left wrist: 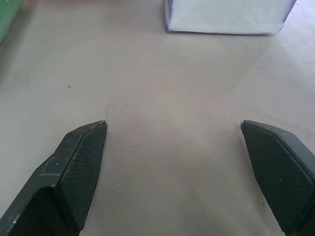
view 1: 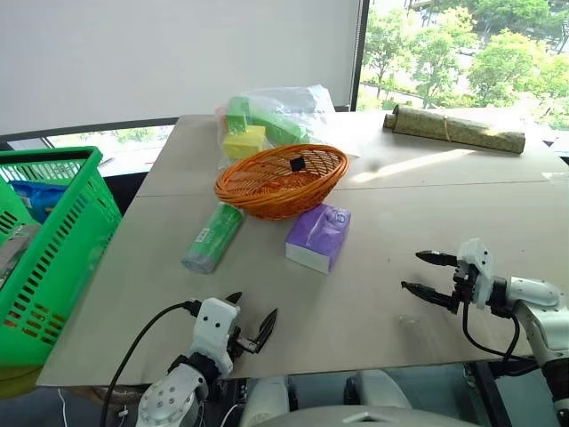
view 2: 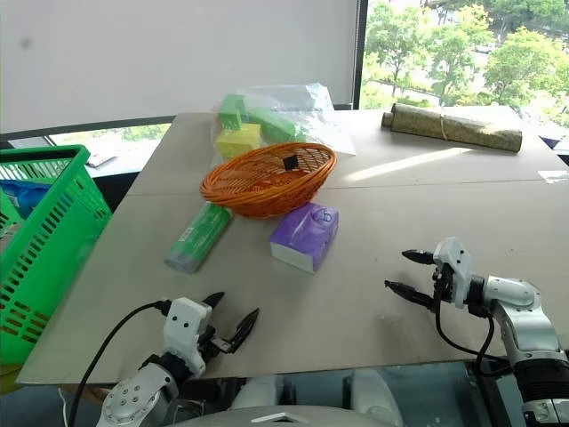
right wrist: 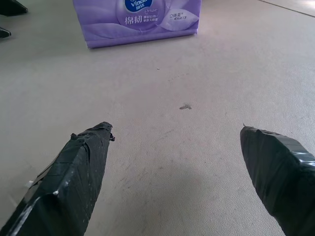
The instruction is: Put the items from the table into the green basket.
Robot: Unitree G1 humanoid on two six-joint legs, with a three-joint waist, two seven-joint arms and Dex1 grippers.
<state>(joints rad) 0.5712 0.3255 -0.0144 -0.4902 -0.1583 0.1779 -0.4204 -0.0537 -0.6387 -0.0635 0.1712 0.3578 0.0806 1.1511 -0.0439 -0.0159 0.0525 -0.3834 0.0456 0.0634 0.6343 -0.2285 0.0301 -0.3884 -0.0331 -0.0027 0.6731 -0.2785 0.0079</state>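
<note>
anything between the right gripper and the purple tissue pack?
No, just bare table. In the right wrist view the open right gripper looks straight at the purple tissue pack with nothing in the way.

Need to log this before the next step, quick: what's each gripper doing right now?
Left gripper: open, holding nothing, above the light tan table.
Right gripper: open, holding nothing, pointing toward the purple soft tissue pack.

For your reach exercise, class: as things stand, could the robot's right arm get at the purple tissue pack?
Probably yes. The right gripper has its jaws open, pointed toward the purple tissue pack, with only bare table between them. The orange wicker basket sits behind the pack, not in the way.
</note>
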